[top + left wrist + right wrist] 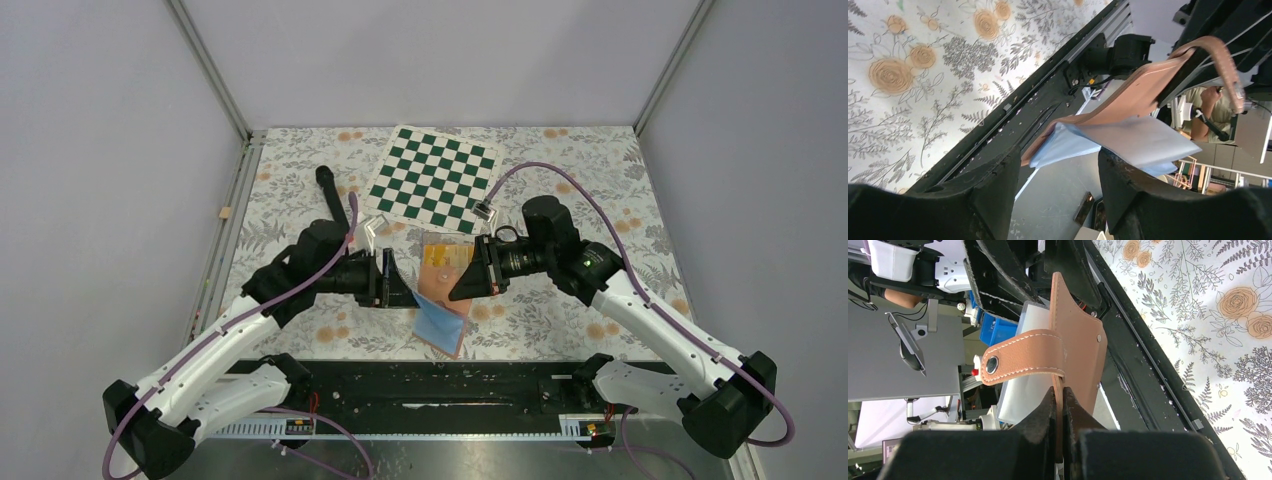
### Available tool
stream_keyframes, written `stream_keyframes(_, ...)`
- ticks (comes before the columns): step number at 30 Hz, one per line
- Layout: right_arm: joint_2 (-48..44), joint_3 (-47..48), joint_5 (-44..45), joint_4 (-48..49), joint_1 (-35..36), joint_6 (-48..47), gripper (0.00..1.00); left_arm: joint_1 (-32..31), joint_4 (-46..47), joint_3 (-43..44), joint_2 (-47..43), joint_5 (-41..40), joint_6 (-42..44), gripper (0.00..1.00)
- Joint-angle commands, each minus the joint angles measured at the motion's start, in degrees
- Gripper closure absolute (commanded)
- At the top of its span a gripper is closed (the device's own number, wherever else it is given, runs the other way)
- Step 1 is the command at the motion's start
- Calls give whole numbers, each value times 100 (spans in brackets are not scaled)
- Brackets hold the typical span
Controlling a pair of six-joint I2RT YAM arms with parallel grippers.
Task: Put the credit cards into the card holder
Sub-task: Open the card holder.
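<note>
The tan-brown folding leather card holder is near-centre, between the left gripper on its left and the right gripper on its right. Just behind it lie the yellow-orange plastic credit cards. Farther back is the green-white square chessboard, with a black stick-shaped object to its left.

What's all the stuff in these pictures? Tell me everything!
holder: one, tan with light blue pockets, held up over mid-table
cards: number unclear, yellow-orange, just behind the holder
chessboard: one, green and white, far middle of the table
stick: one, black, left of the chessboard
clear piece: one, see-through, by the chessboard's near left corner
small box: one, greyish, at the chessboard's near right corner
cloth: one, white with grey leaves and orange flowers, covering the table
arms: two, white and black, near edge
left gripper: black, open, at the blue pocket
right gripper: black, shut on the holder
</note>
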Motion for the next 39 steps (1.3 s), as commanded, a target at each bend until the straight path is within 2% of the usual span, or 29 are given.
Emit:
stream_keyframes(1,-35,-1,-124,242,-19,69,100,-25,-374,256,-59,-141,331,42)
stream_keyframes(15,75,-39,-123,83,-19,-65,100,-176,-1790,989,362,-1080,856,42)
stream_keyframes(24,106,-79,-163,194,-20,17,100,-254,-1577,968,395,-1009,854,42)
stream_keyframes(29,87,-63,-183,193,-23,30,100,-254,-1819,870,476,-1601,878,43)
stream_keyframes(39,116,-54,-137,192,-19,53,100,-481,-1635,800,860,-1317,901,44)
